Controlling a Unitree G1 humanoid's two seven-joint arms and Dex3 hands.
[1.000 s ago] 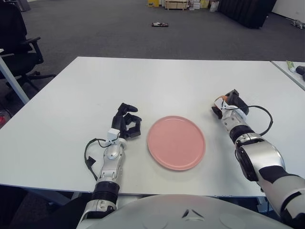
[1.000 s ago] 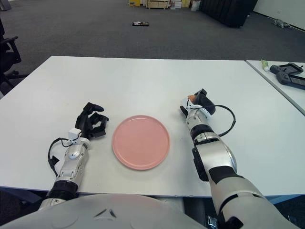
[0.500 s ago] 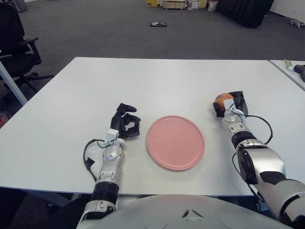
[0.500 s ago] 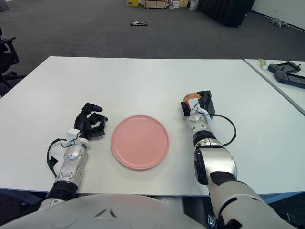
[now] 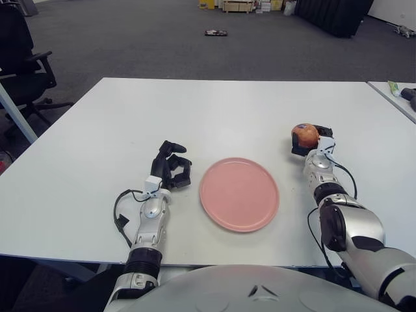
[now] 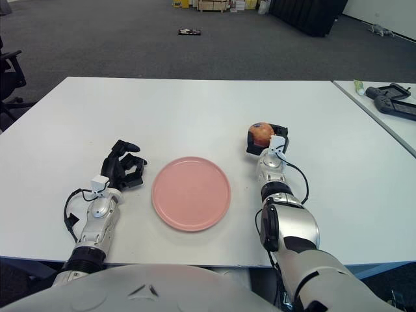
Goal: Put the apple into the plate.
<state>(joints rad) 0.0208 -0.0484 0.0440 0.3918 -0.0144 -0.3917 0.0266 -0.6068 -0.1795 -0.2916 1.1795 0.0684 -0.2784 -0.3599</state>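
A red apple (image 5: 305,134) sits in my right hand (image 5: 309,140), whose dark fingers are curled around it, a little above the white table (image 5: 195,110), to the right of the plate. The pink plate (image 5: 239,193) lies empty on the table between my two arms. My left hand (image 5: 172,166) rests on the table just left of the plate, its fingers loosely curled and holding nothing.
A second table's corner (image 6: 383,104) with a controller and a small tube stands at the far right. An office chair (image 5: 23,58) stands to the left. A dark object (image 5: 217,32) lies on the carpet beyond the table.
My right hand has turned and lifted so the apple, mostly hidden before, now shows on top in its fingers. The left hand and plate have not moved.
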